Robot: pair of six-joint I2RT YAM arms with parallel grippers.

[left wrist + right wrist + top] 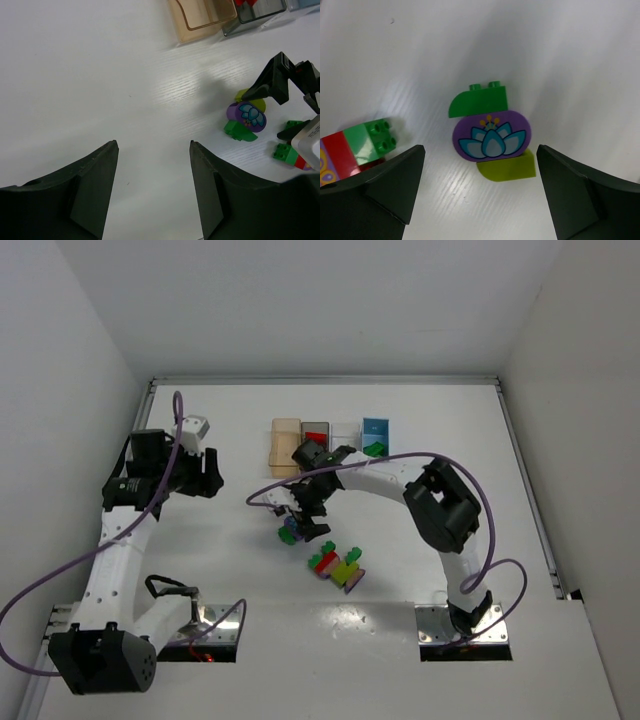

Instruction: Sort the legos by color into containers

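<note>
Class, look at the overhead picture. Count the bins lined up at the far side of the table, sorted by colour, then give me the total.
Tan bin: 1
Dark grey bin: 1
Clear bin: 1
Light blue bin: 1
Total: 4 bins

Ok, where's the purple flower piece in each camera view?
Top external: purple flower piece just left of centre.
Left wrist: the piece at right, mid-height.
Right wrist: the piece in the middle.
Shared landmark: the red-and-green cluster lying close beside it.
</note>
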